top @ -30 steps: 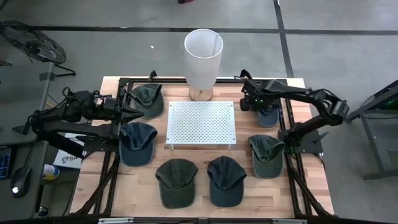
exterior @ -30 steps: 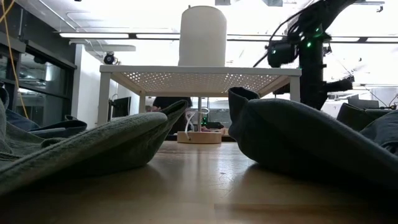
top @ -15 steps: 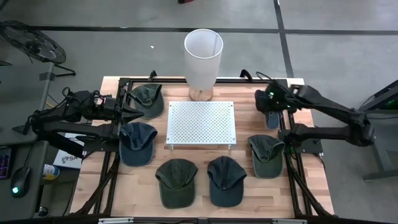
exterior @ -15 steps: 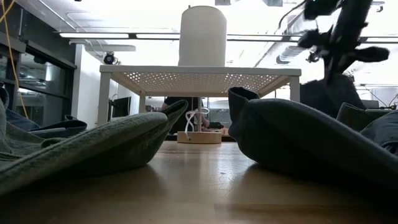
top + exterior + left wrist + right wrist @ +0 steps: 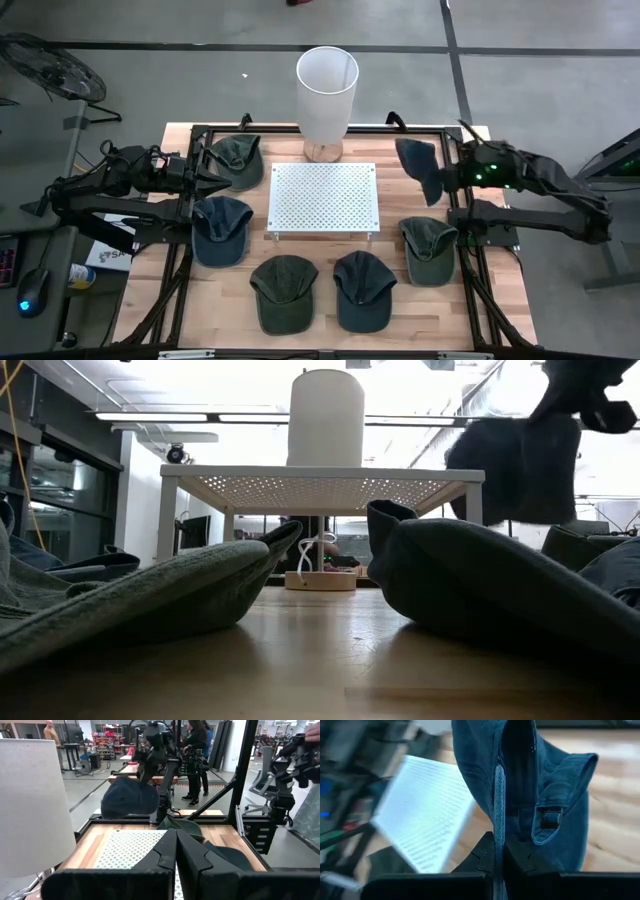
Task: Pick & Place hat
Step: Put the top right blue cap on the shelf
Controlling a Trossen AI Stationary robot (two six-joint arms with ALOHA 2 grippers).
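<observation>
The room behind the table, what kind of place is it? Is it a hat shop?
Probably not a shop; it looks like a big robot lab or workshop. People stand among other metal-framed work tables, long ceiling lights hang overhead, and the floor is bare grey concrete.

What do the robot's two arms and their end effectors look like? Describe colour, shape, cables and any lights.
Both arms are black, built from slim jointed links. The left arm carries dark cables along its links and ends in a tapering, pointed end effector. The right arm shows small green lights near its wrist. Its end effector has two flat, matte black fingers with angular edges.
</observation>
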